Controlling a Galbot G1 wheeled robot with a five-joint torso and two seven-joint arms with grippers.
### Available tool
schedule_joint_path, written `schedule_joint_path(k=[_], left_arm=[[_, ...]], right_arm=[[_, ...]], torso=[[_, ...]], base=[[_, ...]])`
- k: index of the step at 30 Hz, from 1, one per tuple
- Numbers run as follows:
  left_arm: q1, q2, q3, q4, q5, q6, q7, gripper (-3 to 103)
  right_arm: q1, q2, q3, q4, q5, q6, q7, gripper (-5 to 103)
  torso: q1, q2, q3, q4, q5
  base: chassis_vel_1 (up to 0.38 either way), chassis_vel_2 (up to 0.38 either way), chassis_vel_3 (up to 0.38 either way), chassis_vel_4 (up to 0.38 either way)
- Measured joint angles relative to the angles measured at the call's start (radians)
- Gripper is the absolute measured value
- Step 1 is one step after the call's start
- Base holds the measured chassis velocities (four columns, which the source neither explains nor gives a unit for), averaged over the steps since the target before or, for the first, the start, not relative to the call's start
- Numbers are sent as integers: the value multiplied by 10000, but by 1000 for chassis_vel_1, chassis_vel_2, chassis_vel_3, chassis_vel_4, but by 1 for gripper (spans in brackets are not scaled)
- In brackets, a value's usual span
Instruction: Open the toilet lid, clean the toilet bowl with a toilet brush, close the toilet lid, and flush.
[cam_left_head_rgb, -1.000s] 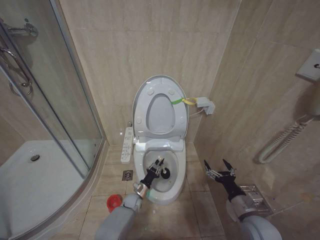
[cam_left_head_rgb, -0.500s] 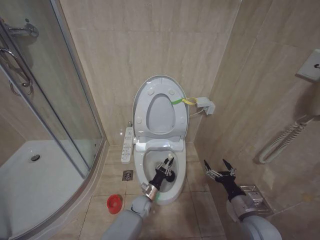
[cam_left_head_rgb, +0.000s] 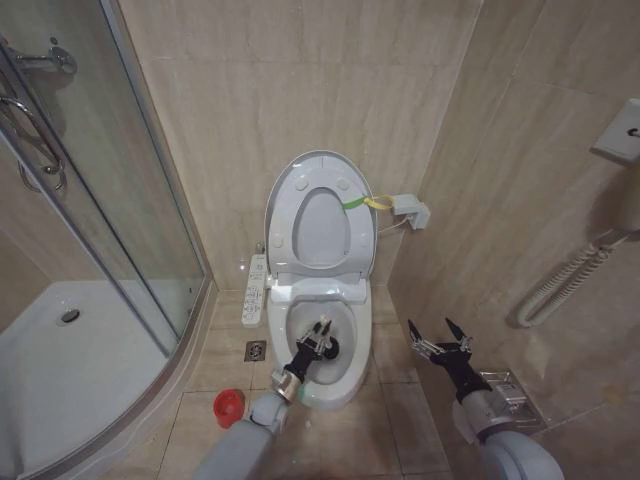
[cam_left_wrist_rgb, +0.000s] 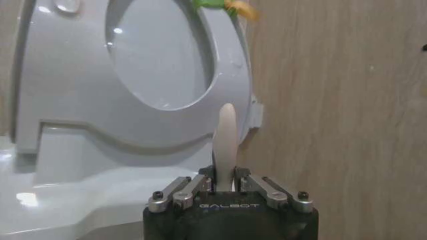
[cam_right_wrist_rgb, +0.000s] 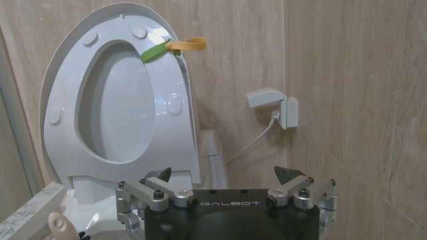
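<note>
The left gripper (cam_left_head_rgb: 319, 337), jaws clamped on the toilet brush (cam_left_wrist_rgb: 226, 145), reached into the toilet bowl (cam_left_head_rgb: 352, 385), apparently near the drain. The toilet lid (cam_left_head_rgb: 285, 205) stood raised. The right gripper (cam_left_head_rgb: 438, 338) hung beside the bowl, jaws wide. A red holder cup (cam_left_head_rgb: 229, 405) sat on the floor by the shower tray (cam_left_head_rgb: 60, 370).

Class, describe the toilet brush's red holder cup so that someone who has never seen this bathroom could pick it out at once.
Find the white toilet bowl against the back wall, its lid raised. On the tiled floor beside its front, towards the glass shower enclosure, stands the holder cup. It is small, round and bright red, the only red thing among white fixtures and beige tiles.
</note>
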Motion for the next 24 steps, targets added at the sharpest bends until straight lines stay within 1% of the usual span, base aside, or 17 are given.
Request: schedule_joint_path(k=[2, 4, 6, 7, 9, 11, 14, 15, 16, 18, 19, 21, 24], left_arm=[[57, 67, 5, -163, 50, 110, -106, 19], [227, 184, 111, -676, 57, 302, -243, 19], [328, 208, 269, -1097, -92, 342, -229, 19], [328, 208, 269, -1097, -92, 342, -229, 19], [441, 200, 542, -1664, -504, 424, -231, 19], [480, 197, 661, -1883, -639, 506, -265, 19], [647, 189, 1193, -2652, -904, 967, -683, 19], [647, 189, 1193, -2652, -904, 967, -683, 19], [707, 185, 1320, -2816, -887, 1143, -883, 19], [791, 175, 1400, -2881, -640, 1310, -1119, 19], [791, 175, 1400, -2881, -640, 1310, -1119, 19], [849, 225, 1320, -2655, -292, 1362, -1229, 19], [867, 322, 1165, -2337, -239, 1360, -1247, 19]], right_arm=[[0, 0, 0, 0, 0, 0, 0, 100], [0, 0, 0, 0, 0, 0, 1, 100], [0, 0, 0, 0, 0, 0, -1, 100], [0, 0, 0, 0, 0, 0, -1, 100], [0, 0, 0, 0, 0, 0, 1, 100], [0, 0, 0, 0, 0, 0, 0, 100], [0, 0, 0, 0, 0, 0, -1, 100], [0, 0, 0, 0, 0, 0, -1, 100], [0, 0, 0, 0, 0, 0, 0, 100], [0, 0, 0, 0, 0, 0, -1, 100], [0, 0, 0, 0, 0, 0, -1, 100], [0, 0, 0, 0, 0, 0, 0, 100], [0, 0, 0, 0, 0, 0, -1, 100]], torso=[[0, 0, 0, -1, 0], [0, -1, 1, 0, 1], [0, 0, 0, 0, 0], [0, 0, 0, 0, 0], [0, 0, 0, 0, 1], [0, 0, 0, 0, 1], [0, 0, 0, 1, 2], [0, 0, 0, 1, 2], [0, 0, 0, 0, 2], [0, 0, 0, 0, 2], [0, 0, 0, 0, 2], [0, 0, 0, -1, 1], [0, 0, -1, 0, 1]], base=[[0, 0, 0, 0], [0, 0, 0, 0], [0, 0, 0, 0], [0, 0, 0, 0], [0, 0, 0, 0], [0, 0, 0, 0], [0, 0, 0, 0], [0, 0, 0, 0], [0, 0, 0, 0], [0, 0, 0, 0], [0, 0, 0, 0], [0, 0, 0, 0], [0, 0, 0, 0]])
